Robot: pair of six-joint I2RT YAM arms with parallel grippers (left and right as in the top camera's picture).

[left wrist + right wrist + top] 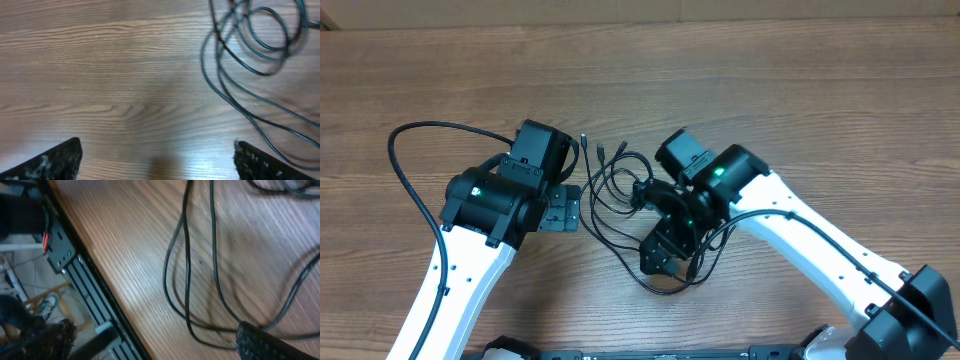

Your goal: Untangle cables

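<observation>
Your left gripper (157, 160) hangs spread wide and empty, cables (202, 62) ahead to its right on the table (100, 75). Your right gripper (155, 342) gapes too, loops lying ungrasped between its fingers.

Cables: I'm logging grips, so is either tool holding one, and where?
Nothing is held: the left tool and right tool are both open; the cables lie free.

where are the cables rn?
Overhead: the cables lie mid-table between the left gripper and the right gripper, partly under the right one. The left wrist view shows them upper right.
</observation>
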